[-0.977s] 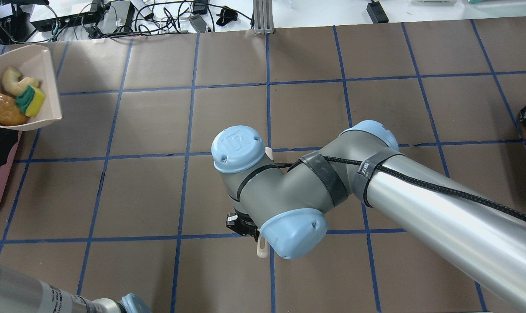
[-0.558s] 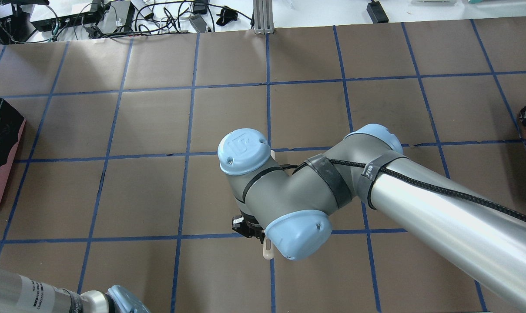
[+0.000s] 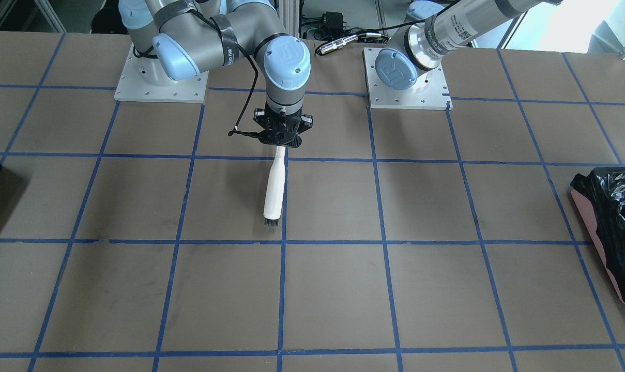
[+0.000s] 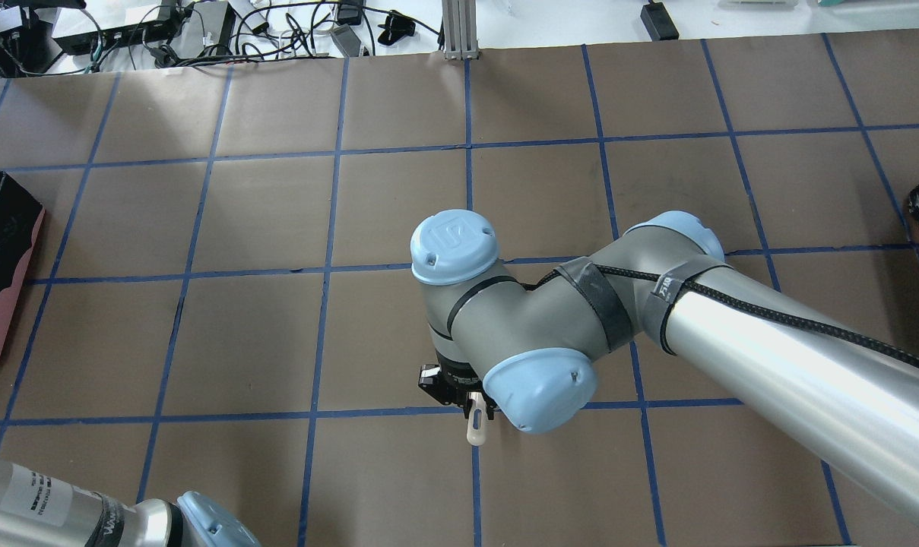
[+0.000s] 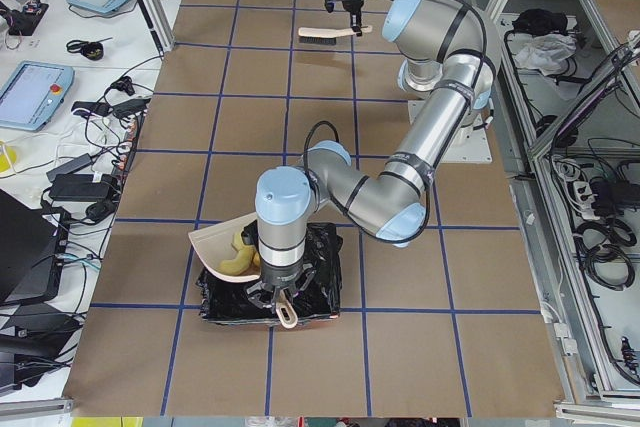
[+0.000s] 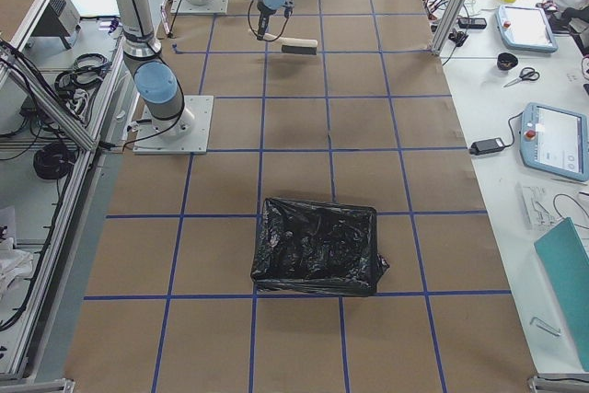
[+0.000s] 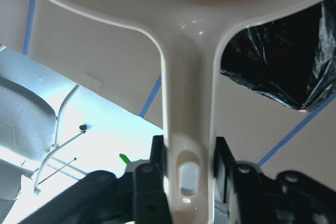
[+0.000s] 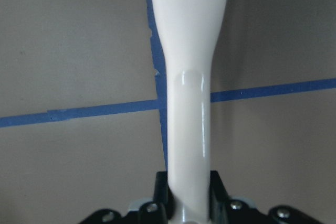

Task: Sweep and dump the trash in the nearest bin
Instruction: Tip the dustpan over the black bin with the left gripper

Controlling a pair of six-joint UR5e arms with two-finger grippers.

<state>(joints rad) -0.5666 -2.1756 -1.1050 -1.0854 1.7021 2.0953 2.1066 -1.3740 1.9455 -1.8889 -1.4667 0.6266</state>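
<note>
Since a second ago the dustpan (image 5: 213,244) has left the overhead view and now hangs tilted over the bin (image 5: 322,272), its handle pinched in the left tool (image 7: 187,174) with trash (image 5: 237,259) still inside, so tip it steeper above the bin's middle; the right tool (image 3: 281,135), pinching the brush (image 3: 274,194), hangs well apart.

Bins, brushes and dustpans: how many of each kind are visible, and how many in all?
bins: 2, the left bin and the right bin
brush: 1
dustpan: 1
Total: 4
</note>
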